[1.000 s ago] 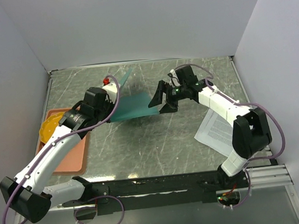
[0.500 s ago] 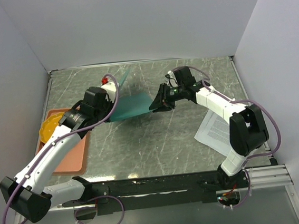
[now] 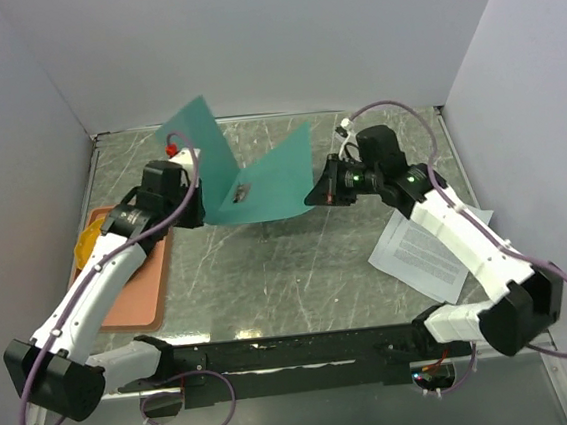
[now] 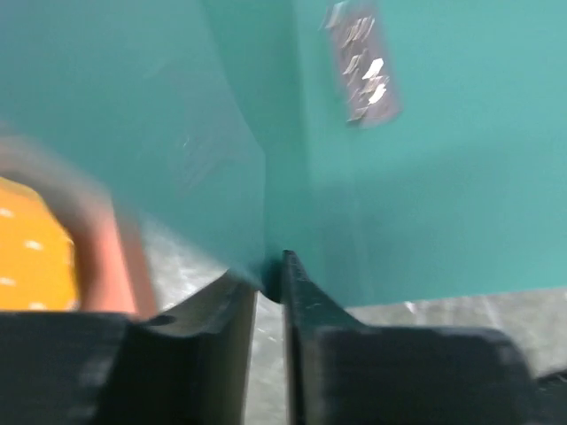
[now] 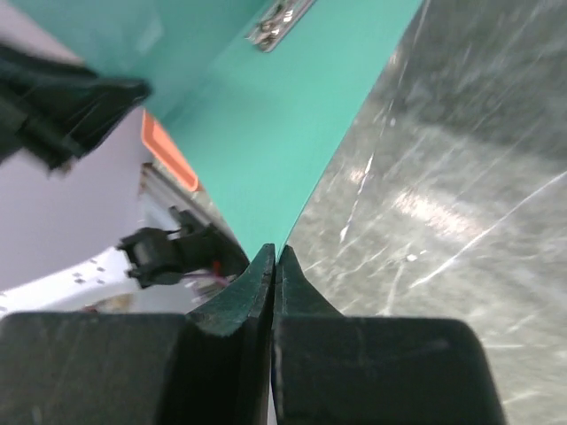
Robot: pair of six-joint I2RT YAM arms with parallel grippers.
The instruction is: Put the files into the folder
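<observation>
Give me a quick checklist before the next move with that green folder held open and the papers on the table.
1. Right gripper shut on the folder edge: ok.
2. Left gripper on the other cover: jaws narrowly apart at its edge, firm hold cannot tell.
3. Folder open, covers spread in a V: ok.
4. Files inside the folder: not ok, flat on the table near the right arm.
5. Free gripper to fetch the files: not ok, both are at the folder.
</observation>
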